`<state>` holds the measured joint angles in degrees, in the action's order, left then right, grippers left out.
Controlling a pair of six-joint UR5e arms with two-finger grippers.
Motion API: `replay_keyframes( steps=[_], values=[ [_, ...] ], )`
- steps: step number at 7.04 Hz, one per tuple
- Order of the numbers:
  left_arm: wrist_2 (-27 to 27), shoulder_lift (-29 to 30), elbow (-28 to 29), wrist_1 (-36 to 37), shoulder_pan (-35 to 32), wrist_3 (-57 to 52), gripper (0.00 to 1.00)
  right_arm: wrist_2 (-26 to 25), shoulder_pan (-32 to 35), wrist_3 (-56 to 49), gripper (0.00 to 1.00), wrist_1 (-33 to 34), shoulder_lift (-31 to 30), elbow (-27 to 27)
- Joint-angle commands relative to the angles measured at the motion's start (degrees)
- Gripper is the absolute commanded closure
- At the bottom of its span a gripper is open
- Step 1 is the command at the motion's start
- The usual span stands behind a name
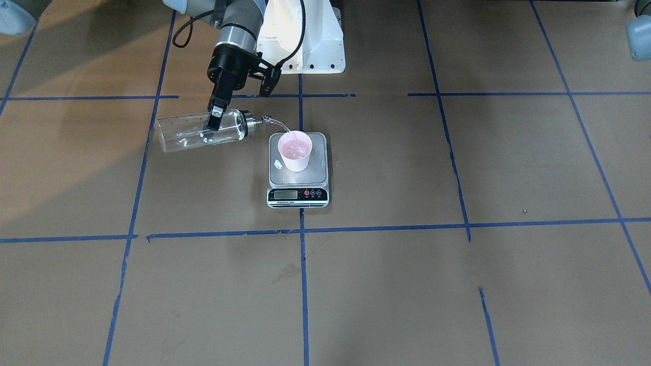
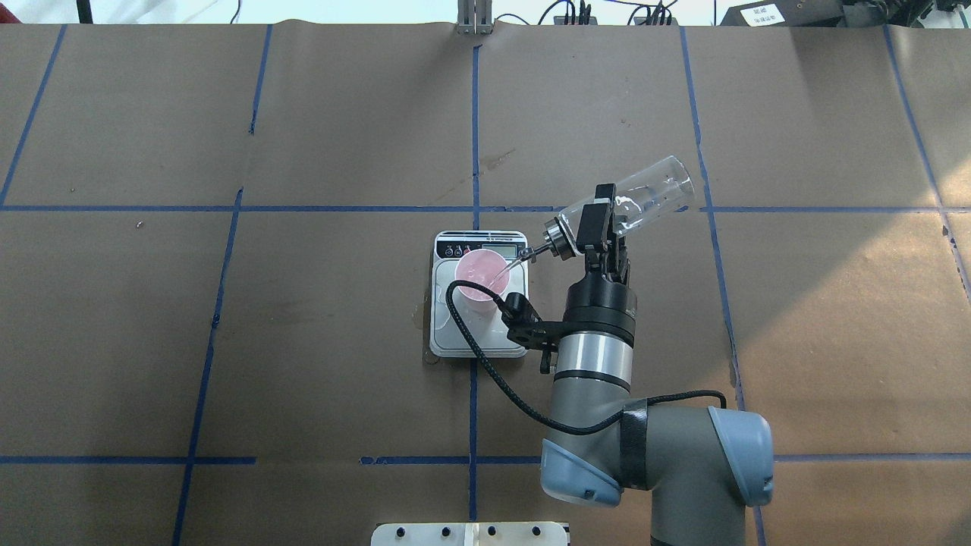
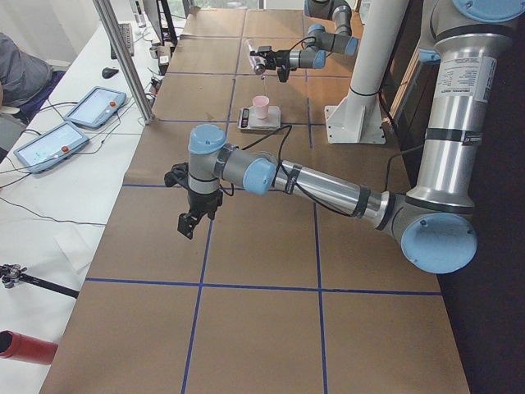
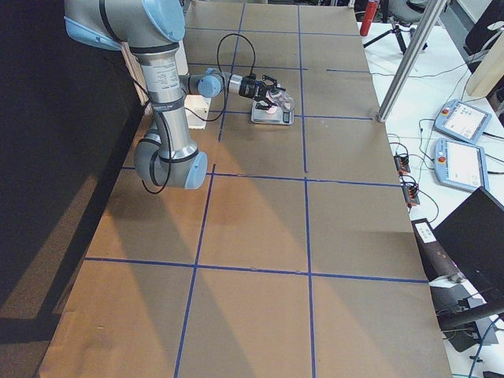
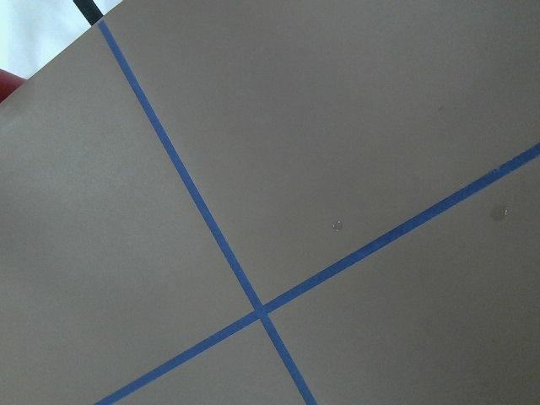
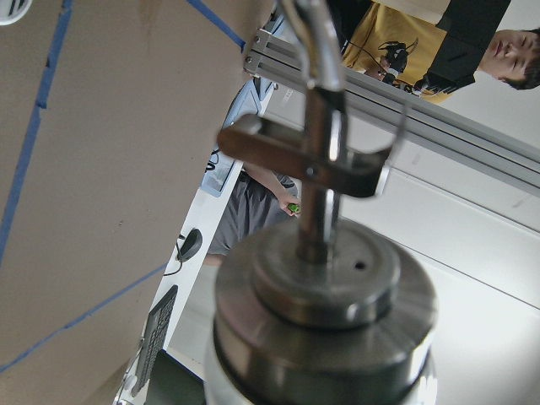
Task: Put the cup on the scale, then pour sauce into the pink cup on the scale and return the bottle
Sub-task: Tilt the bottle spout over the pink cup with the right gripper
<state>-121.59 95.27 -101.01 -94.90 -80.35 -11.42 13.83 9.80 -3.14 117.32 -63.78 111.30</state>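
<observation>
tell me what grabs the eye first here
The right gripper holds the clear bottle tipped nearly flat, and a thin stream runs from its spout into the pink cup. The cup stands on the scale near mid-table, with liquid in it.

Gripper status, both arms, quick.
Left gripper: open and empty; it shows only in the exterior left view.
Right gripper: shut on the bottle, tipped toward the cup.
</observation>
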Motion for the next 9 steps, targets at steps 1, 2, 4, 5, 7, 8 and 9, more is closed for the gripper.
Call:
replay_keyframes(
  steps=[1,2,4,5,7,8,9],
  values=[
    [-0.31,0.00,0.47,-0.72,-0.07,0.00,0.00,-2.31,0.48,-11.21,1.00,0.01,0.41,-0.03],
    [-0.31,0.00,0.47,-0.72,-0.07,0.00,0.00,-2.40,0.48,-11.62,1.00,-0.07,0.41,-0.12],
    [-0.31,0.00,0.21,-0.72,-0.07,0.00,0.00,-1.79,0.31,-5.44,1.00,-0.69,0.58,-0.20],
    [-0.31,0.09,0.20,-0.72,-0.33,0.00,0.00,-1.53,0.05,1.40,1.00,-0.69,0.50,-1.16],
    [-0.31,0.09,0.12,-0.72,-0.50,0.00,0.00,0.85,-0.22,13.98,1.00,-1.21,0.49,-1.52],
    [-0.31,0.18,0.12,-0.72,-0.50,0.08,0.00,2.42,-0.57,16.82,1.00,-4.87,0.32,-2.13],
    [-0.31,0.18,-0.23,-0.72,-0.50,0.08,0.00,3.56,-0.74,17.02,1.00,-11.35,-0.03,-3.36]
  ],
)
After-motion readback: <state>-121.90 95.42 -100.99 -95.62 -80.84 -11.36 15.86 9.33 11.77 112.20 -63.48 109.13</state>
